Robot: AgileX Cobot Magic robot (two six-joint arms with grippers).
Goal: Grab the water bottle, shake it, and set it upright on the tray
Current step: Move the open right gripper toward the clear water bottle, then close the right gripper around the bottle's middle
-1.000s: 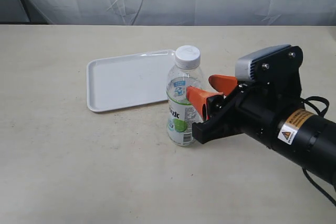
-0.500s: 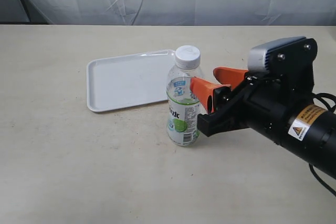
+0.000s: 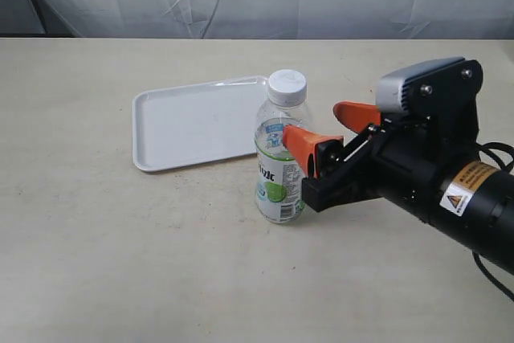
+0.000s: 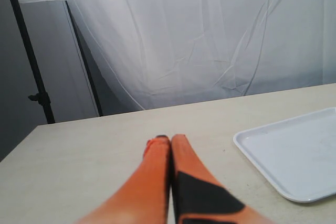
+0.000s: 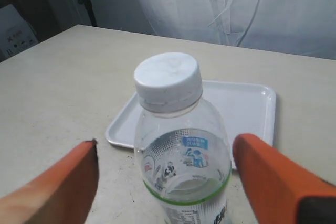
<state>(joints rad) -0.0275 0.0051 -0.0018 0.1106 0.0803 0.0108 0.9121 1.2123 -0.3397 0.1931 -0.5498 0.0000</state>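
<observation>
The water bottle [image 3: 277,178] stands upright on the table, white cap on top, just in front of the white tray's [image 3: 189,122] near right corner. My right gripper [image 3: 317,124] is open at the bottle's shoulder height, one orange finger [image 3: 301,144] in front of the label and the other behind to the right. In the right wrist view the bottle [image 5: 181,150] sits between the two fingers [image 5: 65,182], with a gap on each side, and the tray [image 5: 247,103] lies beyond it. My left gripper [image 4: 169,139] is shut on nothing, high over bare table, with the tray [image 4: 294,156] off to its side.
A pale curtain hangs behind the table's far edge. Bare beige tabletop [image 3: 120,263] spreads around the tray and the bottle. A dark stand pole [image 4: 31,77] rises beyond the table in the left wrist view.
My right arm has shifted slightly to the right and its jaws have spread wider round the bottle. The bottle and the tray have not moved.
</observation>
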